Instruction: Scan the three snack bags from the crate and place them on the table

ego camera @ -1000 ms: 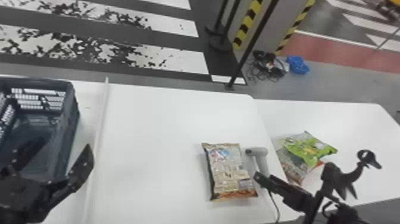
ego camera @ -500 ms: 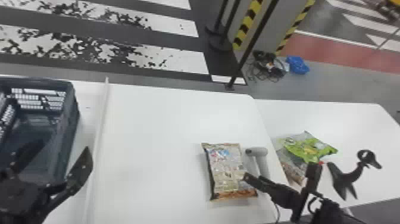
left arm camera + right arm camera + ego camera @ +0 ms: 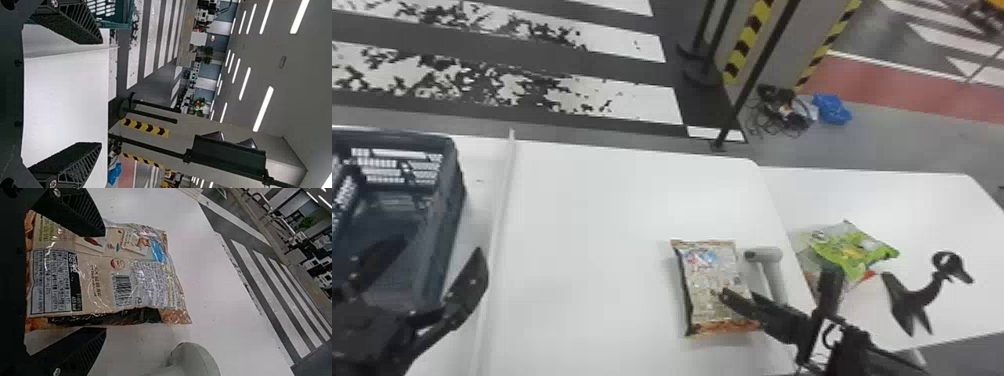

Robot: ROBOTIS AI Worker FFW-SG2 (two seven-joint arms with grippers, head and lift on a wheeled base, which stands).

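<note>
In the head view, a beige snack bag (image 3: 714,285) lies on the white table, barcode side (image 3: 122,290) up. My right gripper (image 3: 777,284) is at its right lower part, open; in the right wrist view the bag lies between the spread fingers of that gripper (image 3: 104,282), one finger overlapping its edge. A light grey scanner (image 3: 765,256) is beside the bag. A green bag (image 3: 852,250) rests on another bag (image 3: 809,262) farther right. My left gripper (image 3: 438,250) is parked open by the dark crate (image 3: 459,175); its spread fingers show in the left wrist view (image 3: 101,93).
A black curved stand (image 3: 914,300) is on the right table (image 3: 952,215). A raised pale strip (image 3: 499,215) runs between the crate and the main table surface (image 3: 602,215). A dark pole (image 3: 757,75) rises behind the table's far edge.
My right gripper has moved left, from beside the scanner to over the beige bag's lower right part. My left arm, the bags and the scanner have stayed put.
</note>
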